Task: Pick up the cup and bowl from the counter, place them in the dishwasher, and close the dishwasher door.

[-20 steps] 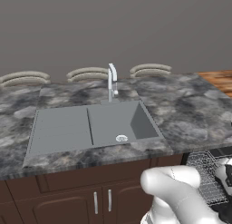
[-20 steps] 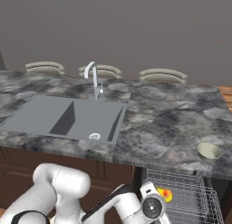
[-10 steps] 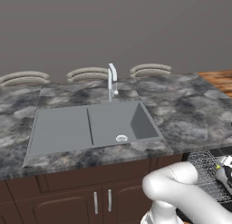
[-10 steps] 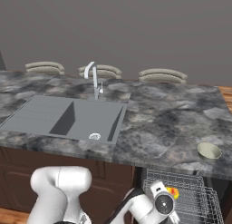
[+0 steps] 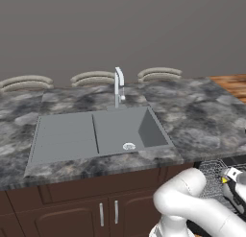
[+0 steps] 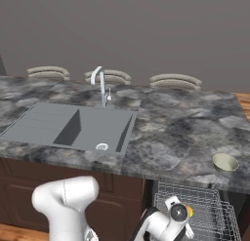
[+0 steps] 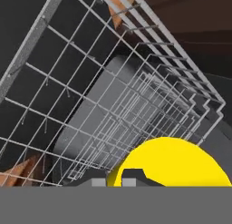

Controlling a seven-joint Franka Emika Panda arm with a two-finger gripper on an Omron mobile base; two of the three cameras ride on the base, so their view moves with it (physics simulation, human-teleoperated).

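End effector (image 7: 115,181) clenched on the yellow cup (image 7: 174,162), held low directly above the dishwasher rack (image 6: 195,206); release is straight down. Bowl (image 6: 225,162) sits on the bench (image 6: 171,132), up and right of the hand.

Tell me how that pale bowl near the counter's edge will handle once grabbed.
The bowl looks shallow and round with a thin rim, so it probably pinches best at the rim. It seems rigid and light. Sitting close to the counter edge above the rack, a nudge might slide it off.
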